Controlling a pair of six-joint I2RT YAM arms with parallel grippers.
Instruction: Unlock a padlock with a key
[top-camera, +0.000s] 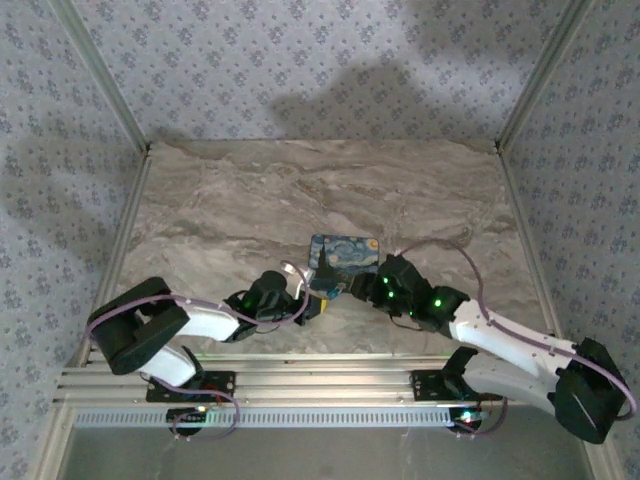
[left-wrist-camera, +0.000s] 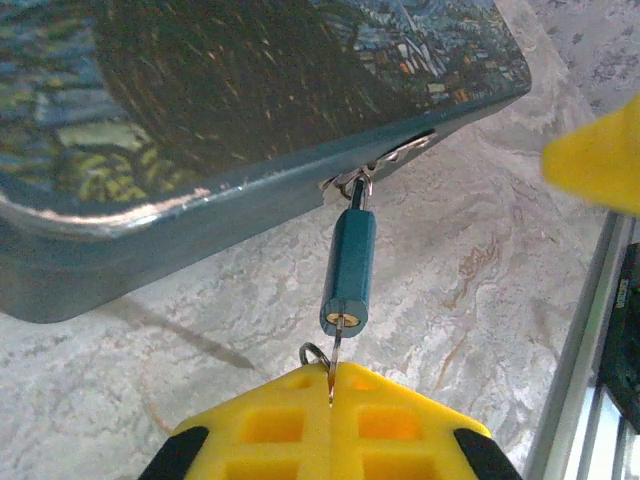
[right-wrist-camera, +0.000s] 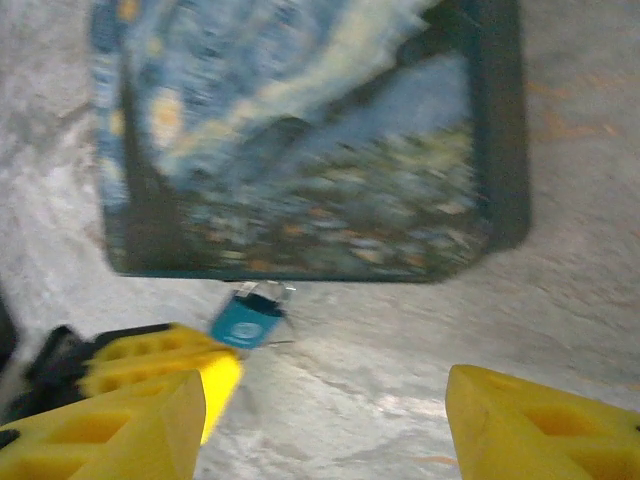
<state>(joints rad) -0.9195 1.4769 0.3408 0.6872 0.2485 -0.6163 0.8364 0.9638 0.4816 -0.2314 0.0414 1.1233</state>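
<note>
A small teal padlock (left-wrist-camera: 350, 268) hangs from the hasp of a dark blue box with a swirly blue and yellow print (left-wrist-camera: 250, 90). A thin metal key (left-wrist-camera: 337, 352) sticks in the padlock's keyhole, with a wire ring beside it. My left gripper (left-wrist-camera: 331, 385) is shut on the key, its yellow pads pressed together just below the padlock. In the right wrist view the box (right-wrist-camera: 300, 130) lies ahead and the padlock (right-wrist-camera: 247, 322) sits at its near edge. My right gripper (right-wrist-camera: 320, 400) stands open over bare table, right of the padlock.
The marble table (top-camera: 300, 190) is fenced by patterned walls on three sides. An aluminium rail (top-camera: 300, 385) runs along the near edge by the arm bases. One yellow finger of the right gripper (left-wrist-camera: 595, 160) shows close by in the left wrist view.
</note>
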